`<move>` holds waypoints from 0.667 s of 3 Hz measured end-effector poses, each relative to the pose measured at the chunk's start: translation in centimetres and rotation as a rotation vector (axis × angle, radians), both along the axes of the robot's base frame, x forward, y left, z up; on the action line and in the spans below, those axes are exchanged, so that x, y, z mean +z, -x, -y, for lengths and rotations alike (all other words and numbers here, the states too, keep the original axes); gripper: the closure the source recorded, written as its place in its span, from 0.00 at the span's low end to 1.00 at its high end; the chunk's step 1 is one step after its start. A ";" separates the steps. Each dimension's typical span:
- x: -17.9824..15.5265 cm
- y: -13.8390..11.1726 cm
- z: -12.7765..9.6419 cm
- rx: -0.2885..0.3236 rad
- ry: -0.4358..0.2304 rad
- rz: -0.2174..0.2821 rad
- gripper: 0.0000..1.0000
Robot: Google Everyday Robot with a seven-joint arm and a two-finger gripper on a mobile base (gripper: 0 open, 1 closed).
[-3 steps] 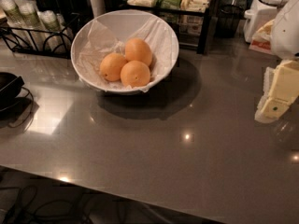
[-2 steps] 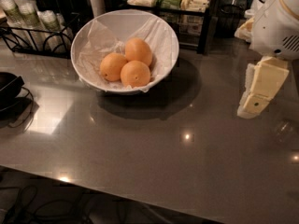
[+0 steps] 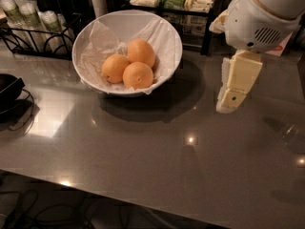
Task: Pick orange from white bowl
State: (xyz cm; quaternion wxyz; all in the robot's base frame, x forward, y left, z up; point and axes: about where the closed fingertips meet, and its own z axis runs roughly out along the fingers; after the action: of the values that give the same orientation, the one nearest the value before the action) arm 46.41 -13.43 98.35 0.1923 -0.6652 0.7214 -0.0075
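The white bowl (image 3: 172,38) stands at the back left of the grey table, lined with crumpled white paper (image 3: 97,44). Three near-identical yellow-orange oranges lie together in it: one on the left (image 3: 115,68), one at the back (image 3: 141,52), one at the front (image 3: 137,75). I see no navel dot on any of them. My gripper (image 3: 232,97) hangs cream-coloured below the white arm (image 3: 262,18), to the right of the bowl, above the table and apart from the bowl. It holds nothing that I can see.
A black wire rack with cups (image 3: 26,20) stands at the back left. A black object (image 3: 7,87) sits at the left edge. A shelf of packaged snacks (image 3: 186,1) is behind the bowl. The table's front edge (image 3: 143,202) runs across the bottom.
My arm and gripper have moved left from the right edge toward the bowl. The bowl and oranges have not moved.
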 end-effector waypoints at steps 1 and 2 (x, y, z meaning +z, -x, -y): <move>0.1 -1.2 -2.2 0.047 -0.024 0.010 0.00; 0.2 -3.1 -5.9 0.107 -0.053 0.018 0.00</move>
State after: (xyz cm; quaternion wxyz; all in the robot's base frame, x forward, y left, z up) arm 49.46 -7.48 98.54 0.2166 -0.6973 0.6831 0.0161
